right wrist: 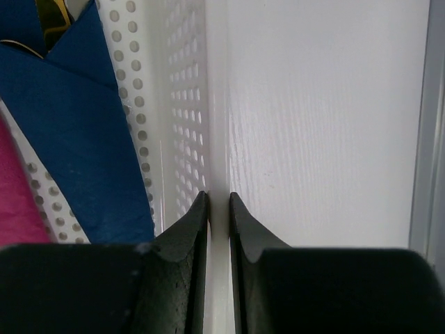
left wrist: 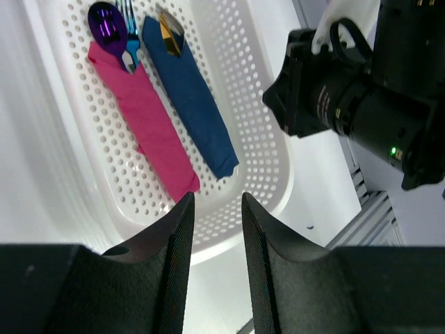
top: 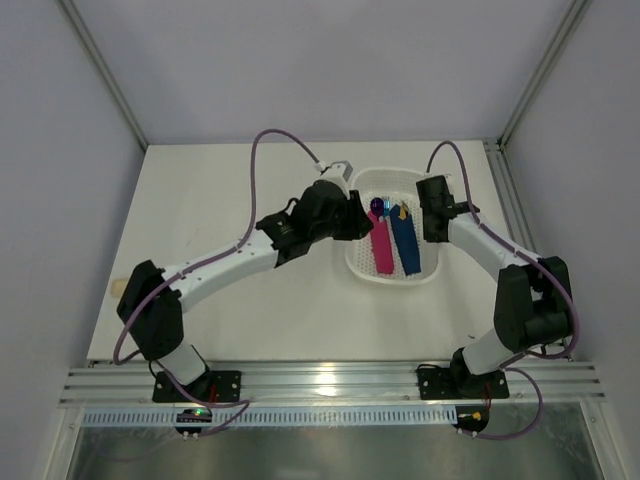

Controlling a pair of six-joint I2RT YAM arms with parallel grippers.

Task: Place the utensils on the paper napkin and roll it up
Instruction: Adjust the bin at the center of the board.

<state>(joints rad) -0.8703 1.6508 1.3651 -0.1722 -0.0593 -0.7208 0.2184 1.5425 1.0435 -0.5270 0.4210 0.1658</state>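
Left gripper (left wrist: 217,198) fingers half-open, empty, over near rim of the white perforated basket (left wrist: 268,118); right gripper (right wrist: 219,197) pinched shut on that basket's side wall; pink napkin roll (left wrist: 149,125), purple spoon (left wrist: 106,21) protruding, lies inside the basket beside 1 blue roll (left wrist: 191,97); best lift left straight up, right steadying.

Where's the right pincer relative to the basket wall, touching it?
Touching. Right wrist view: the right pincer is clamped on the basket rim, no gap on either side.
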